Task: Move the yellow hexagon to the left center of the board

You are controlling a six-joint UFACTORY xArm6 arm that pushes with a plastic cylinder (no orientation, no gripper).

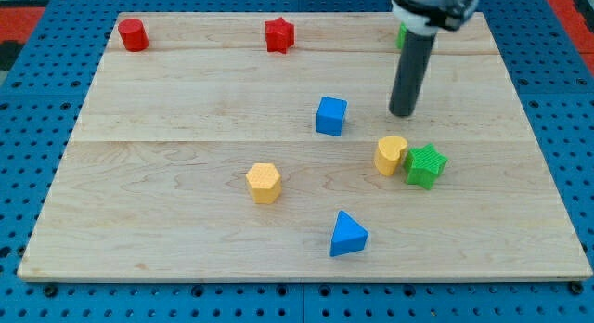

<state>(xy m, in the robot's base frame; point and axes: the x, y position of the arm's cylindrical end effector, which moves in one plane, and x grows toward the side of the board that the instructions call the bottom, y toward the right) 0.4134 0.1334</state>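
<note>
The yellow hexagon sits on the wooden board, a little left of the middle and toward the view's bottom. My tip stands to the view's upper right of it, far apart, touching no block. The blue cube lies between them, just left of the tip. A yellow heart-shaped block lies below the tip, touching a green star on its right.
A blue triangle lies near the bottom edge. A red cylinder is at the top left, a red star at the top centre. A green block is mostly hidden behind the rod.
</note>
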